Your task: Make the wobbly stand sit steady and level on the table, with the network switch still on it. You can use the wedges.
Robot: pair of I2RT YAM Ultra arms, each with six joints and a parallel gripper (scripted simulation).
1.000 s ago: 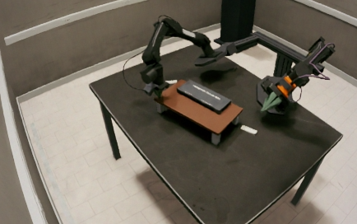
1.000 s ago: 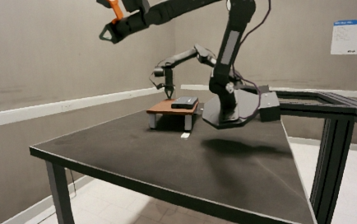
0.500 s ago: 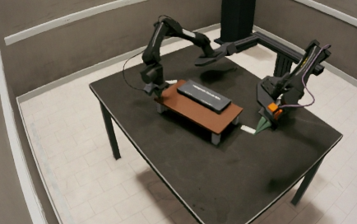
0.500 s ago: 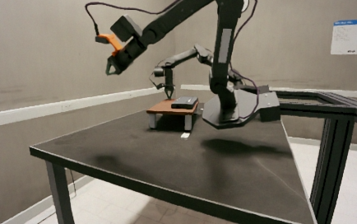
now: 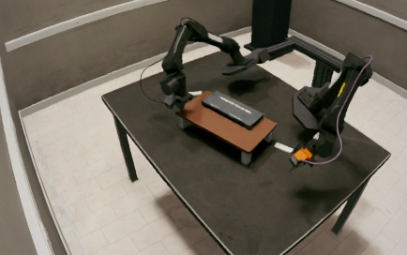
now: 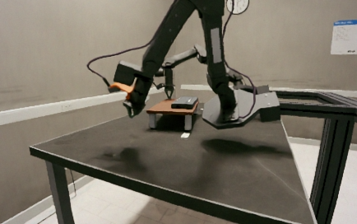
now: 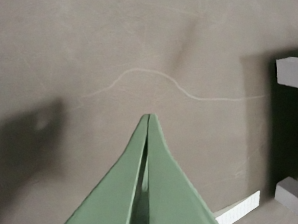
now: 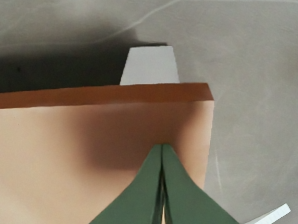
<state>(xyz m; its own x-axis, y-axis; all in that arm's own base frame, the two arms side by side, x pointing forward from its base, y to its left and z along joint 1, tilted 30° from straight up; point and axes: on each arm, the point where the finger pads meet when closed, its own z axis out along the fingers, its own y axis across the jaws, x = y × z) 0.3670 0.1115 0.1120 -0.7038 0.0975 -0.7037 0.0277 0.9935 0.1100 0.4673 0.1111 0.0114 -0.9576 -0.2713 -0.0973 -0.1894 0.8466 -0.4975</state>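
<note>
The brown stand (image 5: 228, 123) sits mid-table on short grey legs with the dark network switch (image 5: 233, 109) on top; both also show in the exterior view, the stand (image 6: 169, 107) and the switch (image 6: 184, 102). My right gripper (image 5: 175, 104) (image 8: 162, 155) is shut and empty, its tips down at the stand's far-left corner. My left gripper (image 5: 293, 165) (image 7: 150, 121) is shut and empty, well above the table near the stand's right end. One white wedge (image 5: 283, 147) (image 7: 237, 209) lies on the table beside it. A second white wedge (image 5: 195, 93) (image 8: 268, 219) lies by the right gripper.
A stand leg (image 8: 149, 64) shows beyond the corner under the right gripper. The left arm's base plate (image 6: 238, 108) and a black frame (image 5: 305, 49) stand at the table's back right. The table edge (image 5: 155, 164) runs along the front.
</note>
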